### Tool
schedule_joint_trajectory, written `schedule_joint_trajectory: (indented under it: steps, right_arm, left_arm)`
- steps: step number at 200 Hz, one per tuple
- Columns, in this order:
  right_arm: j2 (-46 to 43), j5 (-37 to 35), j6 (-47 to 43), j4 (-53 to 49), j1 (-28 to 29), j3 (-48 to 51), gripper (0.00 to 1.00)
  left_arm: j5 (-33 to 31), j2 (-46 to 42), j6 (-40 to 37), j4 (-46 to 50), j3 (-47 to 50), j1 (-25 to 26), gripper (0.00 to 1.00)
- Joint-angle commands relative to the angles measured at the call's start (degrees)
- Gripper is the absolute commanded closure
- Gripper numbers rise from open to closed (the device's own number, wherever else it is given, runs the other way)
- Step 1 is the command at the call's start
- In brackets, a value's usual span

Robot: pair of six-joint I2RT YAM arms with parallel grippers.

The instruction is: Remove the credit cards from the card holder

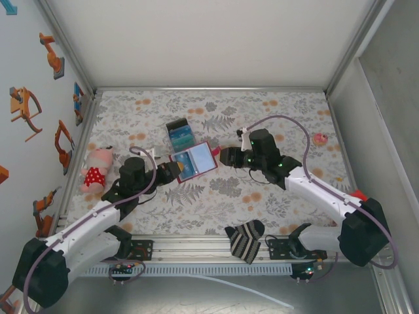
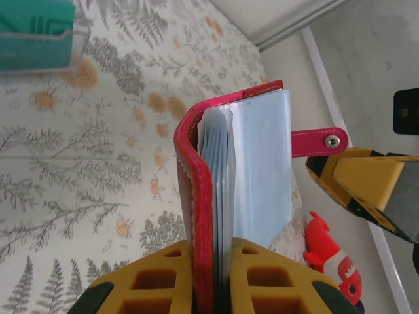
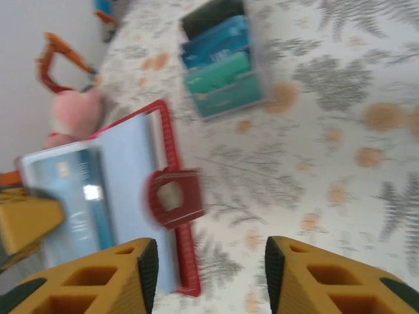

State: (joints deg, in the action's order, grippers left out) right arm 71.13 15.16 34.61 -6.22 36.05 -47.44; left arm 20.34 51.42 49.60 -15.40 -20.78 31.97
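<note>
So, the left hand [image 2: 211, 265] is clamped tight on the left edge of the card holder [image 1: 194, 162], mid-tabletop [image 1: 275, 111], holding it open. The right hand [image 3: 209, 268] sits just right of it, fingers apart with nothing between them, the red closing tab [image 3: 173, 196] just ahead; one light blue credit card [image 3: 75, 196] is tucked inside the holder; more teal cards [image 3: 219, 62] stand in a clear tray [image 2: 77, 46] just beyond; a striped sock [image 1: 245, 240] lies at the near edge.

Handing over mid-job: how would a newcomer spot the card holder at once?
On the floral table, look at the middle. The card holder is the open red wallet with a pale blue inside, pinched by the left gripper. The clear box beyond it has no red.
</note>
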Motion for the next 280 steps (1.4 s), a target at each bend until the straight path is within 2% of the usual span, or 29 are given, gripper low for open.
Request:
schedule_joint_trajectory:
  steps: [1, 29, 67, 97, 117, 143, 177, 237, 257, 280]
  right_arm:
    - [0.38, -12.61, -2.83, -8.62, -0.35, -1.06, 0.48]
    - [-0.3, -20.34, -4.07, -13.76, -0.79, -1.6, 0.43]
    - [-3.04, -23.39, -4.81, -16.36, -1.07, -2.78, 0.44]
    - [-4.95, -14.95, -5.69, -13.78, -0.61, -3.1, 0.53]
    - [-4.18, -11.45, -5.26, -10.83, 1.8, -2.88, 0.54]
    - [2.02, -5.46, -4.39, -7.04, 5.65, -4.75, 0.55]
    - [11.88, 3.65, -1.91, -1.88, 6.94, -6.85, 0.6]
    - [23.97, 6.57, -1.63, -3.33, 7.98, -11.36, 0.63]
    - [26.41, 6.16, -1.74, -3.93, 7.98, -11.88, 0.65]
    - [29.4, 5.54, -1.43, -4.63, 7.76, -12.6, 0.68]
  left_arm:
    - [-0.21, 0.0, 2.43, 0.3, 2.46, 0.72, 1.0]
    - [-1.03, -0.54, 3.66, 1.09, 4.57, 0.73, 1.0]
    - [-2.17, 0.12, 3.3, 2.77, 5.08, 0.69, 1.0]
    - [-1.81, 4.19, 3.37, -0.67, 5.26, 0.77, 1.0]
    - [-0.85, 8.81, 3.73, -4.17, 4.91, 0.82, 1.0]
    - [0.69, 14.92, 4.87, -10.27, 5.04, 1.04, 1.0]
    - [1.59, 20.14, 5.85, -13.65, 5.16, 1.66, 1.0]
    - [0.86, 22.97, 4.58, -13.08, 4.82, 1.43, 1.0]
    - [0.67, 23.71, 3.88, -12.44, 4.52, 1.1, 0.95]
    - [0.25, 23.82, 2.31, -10.16, 3.99, 0.56, 0.82]
